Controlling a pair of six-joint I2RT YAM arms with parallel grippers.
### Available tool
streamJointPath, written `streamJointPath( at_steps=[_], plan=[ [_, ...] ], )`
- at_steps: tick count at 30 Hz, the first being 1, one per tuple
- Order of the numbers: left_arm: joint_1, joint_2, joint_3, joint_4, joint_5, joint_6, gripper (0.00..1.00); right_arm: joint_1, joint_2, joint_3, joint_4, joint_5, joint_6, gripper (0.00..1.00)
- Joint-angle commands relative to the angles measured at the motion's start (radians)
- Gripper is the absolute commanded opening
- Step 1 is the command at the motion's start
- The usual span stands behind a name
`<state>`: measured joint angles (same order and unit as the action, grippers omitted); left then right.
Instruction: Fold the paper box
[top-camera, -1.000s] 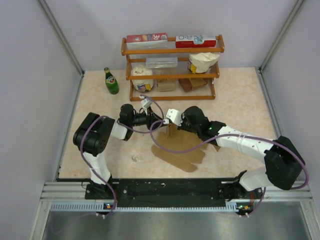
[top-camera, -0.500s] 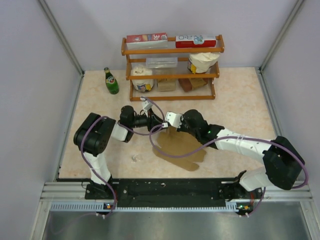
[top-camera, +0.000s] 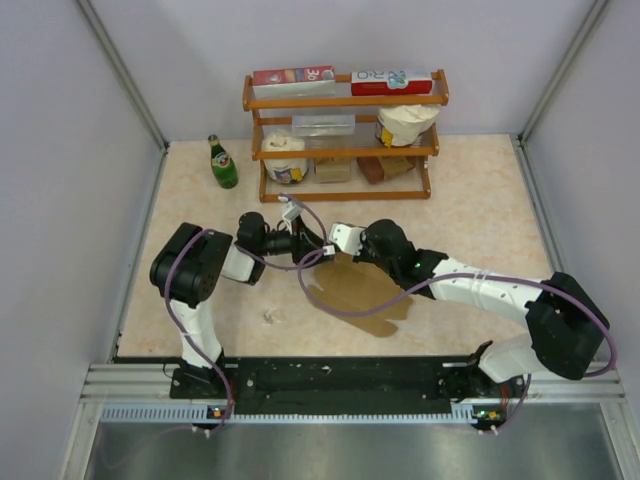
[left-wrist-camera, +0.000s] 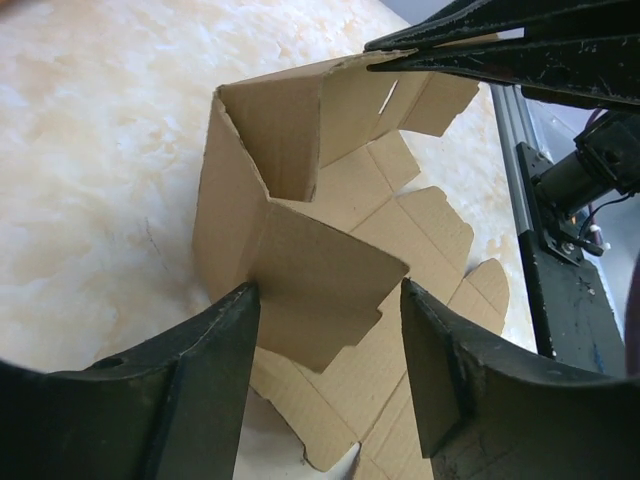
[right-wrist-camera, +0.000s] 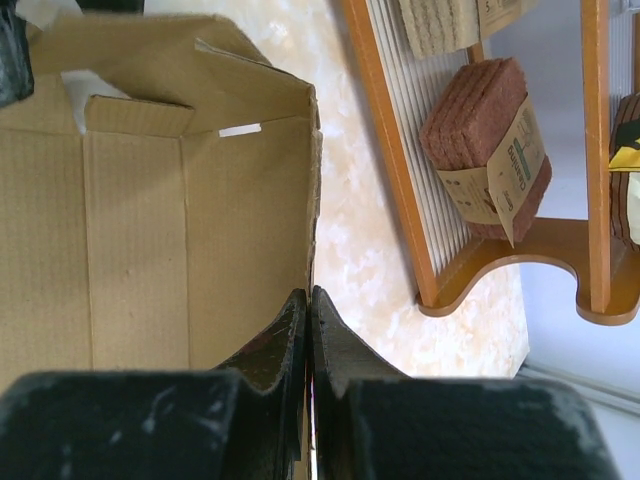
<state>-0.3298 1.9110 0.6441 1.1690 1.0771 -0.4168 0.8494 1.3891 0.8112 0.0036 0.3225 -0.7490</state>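
The paper box (top-camera: 356, 290) is a kraft-brown die-cut sheet, partly raised, lying mid-table between the arms. In the left wrist view its near corner stands up with side flaps bent inward (left-wrist-camera: 300, 230). My left gripper (left-wrist-camera: 325, 330) is open, its fingers on either side of a folded-in flap, close to it. My right gripper (right-wrist-camera: 309, 300) is shut on the box's upright wall edge (right-wrist-camera: 250, 220). Its black fingers also show at the top right of the left wrist view (left-wrist-camera: 500, 45), pinching the wall's top edge.
A wooden shelf rack (top-camera: 345, 135) stands at the back with red-and-white cartons, a white roll, a bag and brown blocks (right-wrist-camera: 485, 150). A green bottle (top-camera: 222, 162) stands to its left. Side walls close in the table. A black rail (left-wrist-camera: 560, 300) runs along the near edge.
The box has hardly moved, but its left wall has come up more. Both grippers are nearly where they were; the right grip holds.
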Motion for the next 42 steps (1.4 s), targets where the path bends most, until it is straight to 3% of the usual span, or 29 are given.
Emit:
streamJointPath(
  at_steps=[1,9,16,27,36,42],
  plan=[
    [0.038,0.023,0.014,0.141,0.055,-0.072,0.64,0.014,-0.021,0.005,-0.001,0.003,-0.007,0.0],
    [0.048,0.051,0.026,0.194,0.067,-0.131,0.66,0.014,-0.006,0.011,-0.031,-0.011,-0.004,0.0],
    [0.058,0.132,0.034,0.501,0.106,-0.355,0.69,0.014,-0.007,0.009,-0.02,-0.013,-0.001,0.0],
    [0.092,0.033,0.04,0.501,0.109,-0.399,0.78,0.014,-0.007,0.006,-0.019,-0.019,0.013,0.0],
    [0.181,0.0,0.06,0.491,0.015,-0.448,0.75,0.014,-0.009,0.006,-0.016,-0.022,0.014,0.0],
    [0.183,0.013,0.077,0.218,-0.088,-0.285,0.67,0.014,-0.016,0.006,-0.019,-0.02,0.014,0.0]
  ],
)
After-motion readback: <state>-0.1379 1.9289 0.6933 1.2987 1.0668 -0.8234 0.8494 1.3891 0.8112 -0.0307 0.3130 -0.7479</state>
